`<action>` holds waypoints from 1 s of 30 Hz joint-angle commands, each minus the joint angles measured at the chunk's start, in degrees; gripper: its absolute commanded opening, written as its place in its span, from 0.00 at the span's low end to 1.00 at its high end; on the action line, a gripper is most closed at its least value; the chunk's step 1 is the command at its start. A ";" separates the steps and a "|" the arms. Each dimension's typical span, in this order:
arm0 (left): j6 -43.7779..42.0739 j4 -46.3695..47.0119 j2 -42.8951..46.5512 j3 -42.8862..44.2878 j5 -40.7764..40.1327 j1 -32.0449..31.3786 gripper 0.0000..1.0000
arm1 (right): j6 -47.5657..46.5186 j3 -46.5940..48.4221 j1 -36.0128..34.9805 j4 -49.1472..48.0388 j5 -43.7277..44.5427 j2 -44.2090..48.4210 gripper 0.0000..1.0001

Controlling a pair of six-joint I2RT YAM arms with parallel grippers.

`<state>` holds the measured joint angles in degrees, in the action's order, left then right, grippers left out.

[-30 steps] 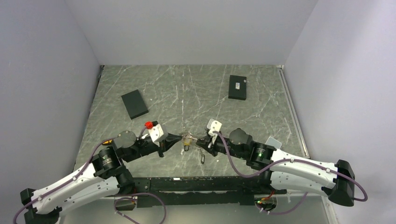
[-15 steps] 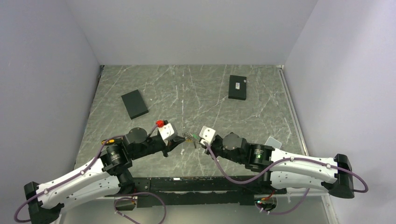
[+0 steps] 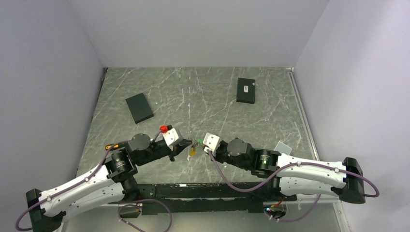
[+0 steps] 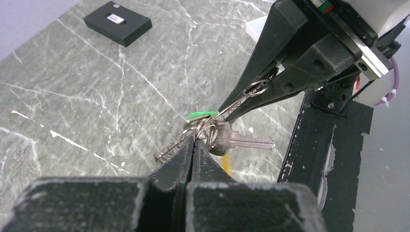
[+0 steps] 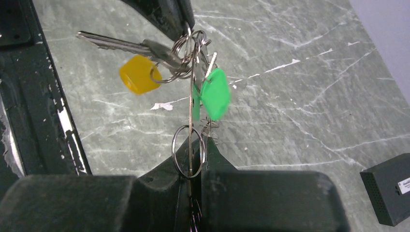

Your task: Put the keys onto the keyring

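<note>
grey-green marbled table (image 3: 193, 96) underneath, edged at the near side by a black frame (image 4: 329, 159) with scuffed tape. nearest, seen from the left wrist: left gripper (image 4: 195, 141) pressed fully together, no gap between the fingers, pinching the keyring (image 4: 207, 126) at the very tips. strung on that ring, a silver key (image 4: 244, 141) lying sideways with its blade toward the frame, and a yellow-headed key (image 5: 138, 73) dangling just beneath. on the same bunch, a green tag (image 5: 215, 94). directly opposite, almost tip to tip with the left: right gripper (image 5: 192, 145), likewise closed, clamping a thin straight metal piece edge-on between its fingers, linked to the bunch, with a small ring hanging round it. whole bunch held up off the table between the two grippers, near the front middle in the top view. farther back and well apart, a plain black box (image 3: 139, 107) at the left, lying askew, and a labelled black box (image 3: 246, 90) at the right. beyond those, pale lilac-grey walls on three sides.
</note>
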<state>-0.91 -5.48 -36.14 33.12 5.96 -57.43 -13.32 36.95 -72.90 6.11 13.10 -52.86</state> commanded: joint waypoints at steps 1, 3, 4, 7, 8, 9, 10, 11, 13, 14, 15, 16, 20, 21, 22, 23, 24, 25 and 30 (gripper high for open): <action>3.79 14.15 1.43 -2.02 0.11 -0.12 0.00 | -0.21 1.46 -0.73 -9.62 2.03 0.04 0.00; 4.91 15.76 2.07 -2.68 0.09 -0.11 0.00 | 0.23 1.03 -0.74 -11.46 3.73 0.10 0.00; 5.55 16.78 2.89 -3.33 0.10 -0.14 0.00 | 0.18 0.83 -0.68 -12.19 4.22 0.17 0.00; 7.34 21.50 4.99 -6.21 0.40 -0.12 0.00 | 0.14 -0.06 -0.66 -14.72 6.07 0.50 0.00; 7.69 23.03 5.88 -7.14 0.77 -0.13 0.00 | 0.18 -0.32 -0.70 -15.56 6.58 0.67 0.00; 7.83 24.38 6.74 -7.98 1.31 -0.08 0.00 | 0.41 -0.69 -0.68 -16.43 6.99 0.92 0.00; 7.85 25.61 7.64 -8.95 2.14 -0.09 0.00 | 0.80 -1.04 -0.66 -17.53 7.14 1.26 0.00; 7.89 27.26 8.58 -10.03 2.34 -0.12 0.00 | 1.12 -1.49 -0.66 -18.57 7.19 1.56 0.00; 8.26 31.19 10.01 -12.19 1.79 -0.12 0.00 | 1.56 -2.18 -0.66 -19.97 6.75 2.10 0.00; 8.22 33.22 10.42 -13.36 1.71 -0.17 0.00 | 1.70 -2.37 -0.66 -20.14 6.23 2.10 0.00; 8.31 36.24 10.72 -14.72 2.19 -0.13 0.00 | 1.72 -2.50 -0.66 -20.17 5.94 2.03 0.00; 8.53 39.47 10.78 -16.12 2.57 -0.08 0.00 | 1.76 -2.43 -0.66 -20.06 5.84 1.83 0.00; 6.96 39.31 8.82 -15.98 2.76 -0.10 0.00 | 1.59 -2.15 -0.69 -19.98 6.42 1.89 0.00; 6.67 38.94 8.11 -15.75 3.13 -0.11 0.00 | 1.43 -2.14 -0.66 -20.04 6.49 2.11 0.00; 6.63 39.52 7.51 -15.89 3.54 -0.11 0.00 | 1.19 -2.10 -0.66 -19.96 6.19 2.22 0.00; 6.70 40.51 6.96 -16.20 4.22 -0.11 0.00 | 0.76 -2.02 -0.66 -19.77 6.26 2.23 0.00; 6.71 41.57 6.63 -16.51 5.20 -0.11 0.00 | 0.49 -1.88 -0.66 -19.41 6.35 2.17 0.00; 6.63 42.55 6.39 -16.87 6.00 -0.06 0.00 | 0.23 -1.80 -0.66 -19.16 6.54 2.13 0.00; 4.82 44.48 6.12 -18.22 6.61 -0.09 0.00 | -1.76 -1.76 -0.66 -18.92 5.79 2.61 0.00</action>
<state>5.63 33.45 -30.24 16.01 10.35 -57.34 -12.97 34.13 -73.34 -8.34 18.96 -52.38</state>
